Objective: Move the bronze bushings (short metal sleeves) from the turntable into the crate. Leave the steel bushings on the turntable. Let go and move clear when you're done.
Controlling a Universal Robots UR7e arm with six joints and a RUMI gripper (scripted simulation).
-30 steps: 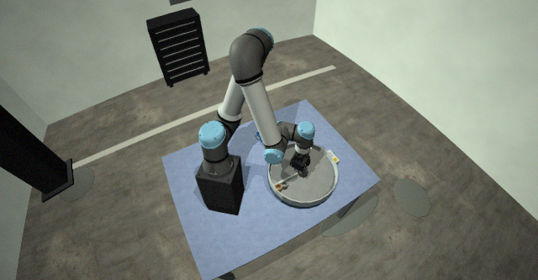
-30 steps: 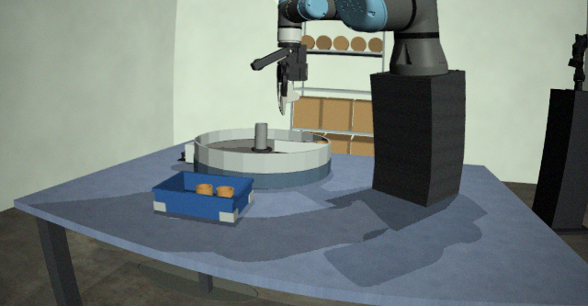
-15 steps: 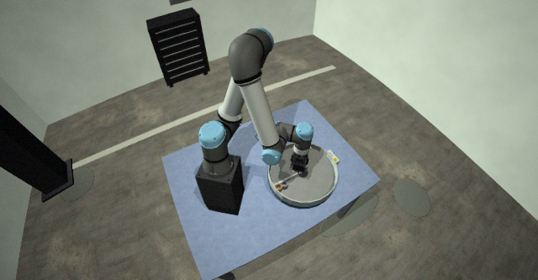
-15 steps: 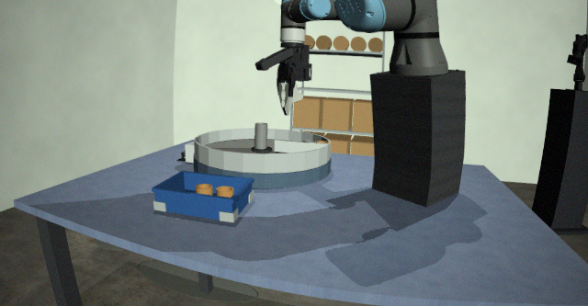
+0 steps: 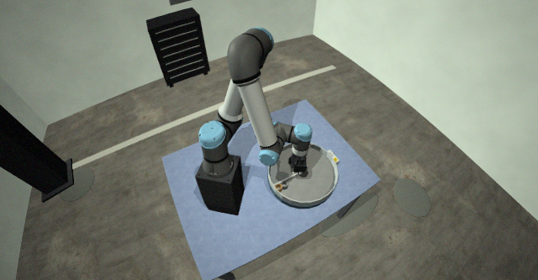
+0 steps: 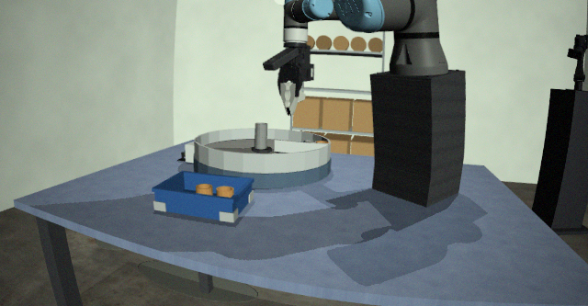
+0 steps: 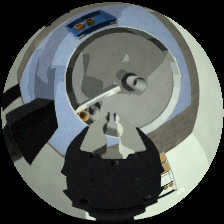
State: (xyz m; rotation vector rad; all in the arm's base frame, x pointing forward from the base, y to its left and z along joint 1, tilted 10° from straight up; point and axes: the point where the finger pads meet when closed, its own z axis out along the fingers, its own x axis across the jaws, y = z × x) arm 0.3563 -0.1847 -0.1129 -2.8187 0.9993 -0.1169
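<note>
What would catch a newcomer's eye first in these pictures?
The tall grey robot arm with light blue joint caps dominates, bending from its black pedestal down over the round grey turntable on the blue table. Its end effector hangs shut and holds nothing above the turntable's central grey post. In front, a small blue crate holds two bronze bushings, while one more bronze bushing sits near the turntable's rim.
</note>
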